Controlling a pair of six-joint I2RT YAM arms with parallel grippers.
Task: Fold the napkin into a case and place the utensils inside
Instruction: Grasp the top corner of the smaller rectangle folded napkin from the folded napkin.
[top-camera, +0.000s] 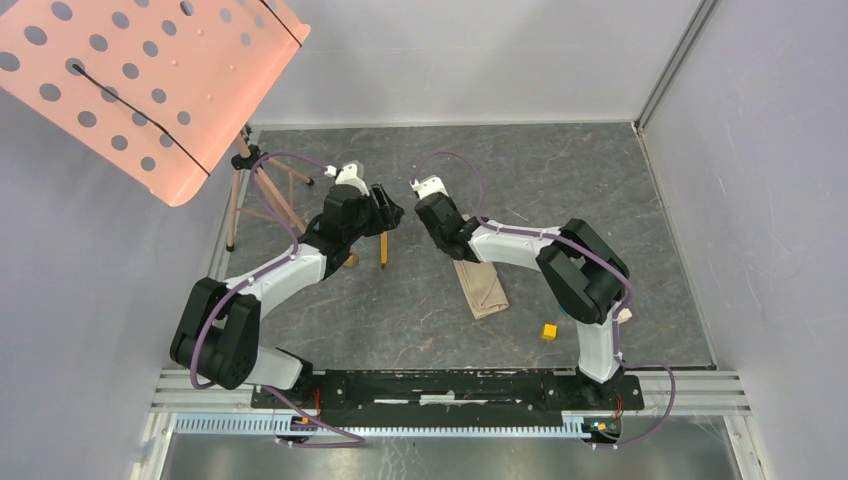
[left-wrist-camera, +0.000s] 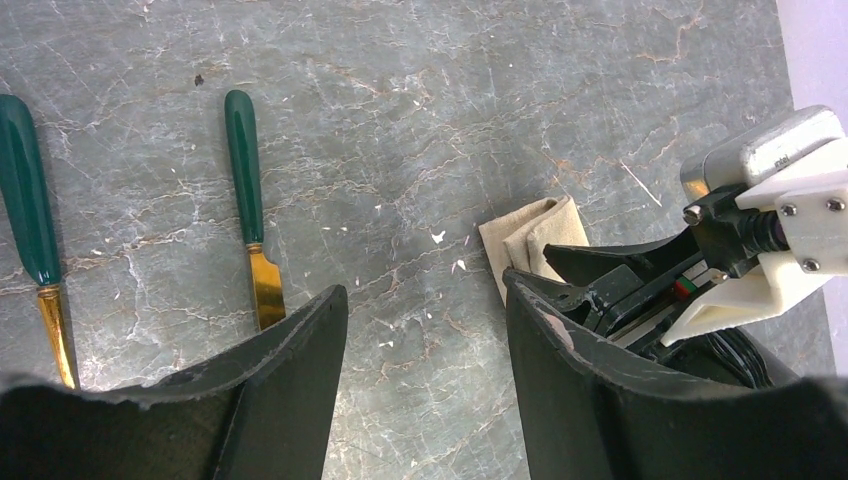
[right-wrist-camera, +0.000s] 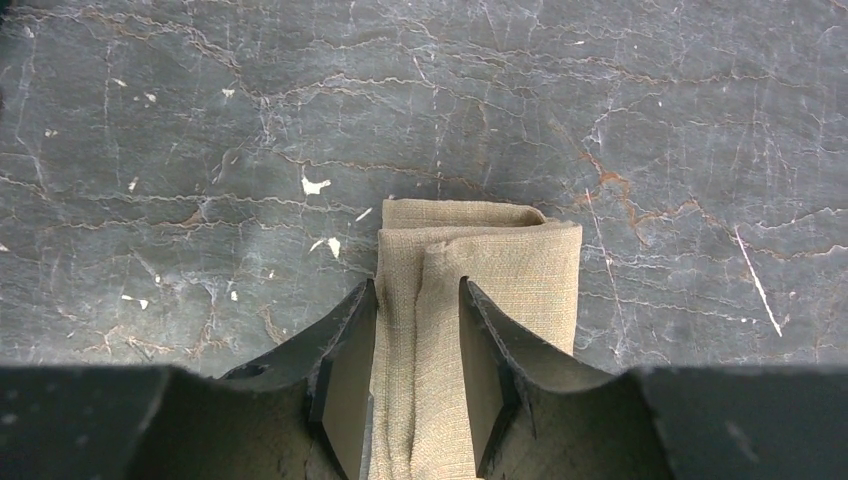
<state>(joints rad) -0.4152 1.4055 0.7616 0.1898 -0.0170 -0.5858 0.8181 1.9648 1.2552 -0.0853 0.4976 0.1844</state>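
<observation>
Top external view showed the napkin (top-camera: 482, 290) folded into a narrow strip on the grey stone-patterned table (top-camera: 560, 180), right of centre, its far end under the right arm's wrist. The right wrist view had the right gripper (right-wrist-camera: 418, 300) at that end, fingers drawn close and still open over the strip's raised middle fold, with the folded edge just ahead of the tips. The left gripper (left-wrist-camera: 425, 290) hung over bare table with its fingers spread wide and nothing between them. To its left lay the utensils, a knife (left-wrist-camera: 250, 200) and a second teal-handled piece (left-wrist-camera: 28, 200), parallel and apart, well clear of the napkin. A yellow cube (top-camera: 549, 330) sat near the right arm's base
</observation>
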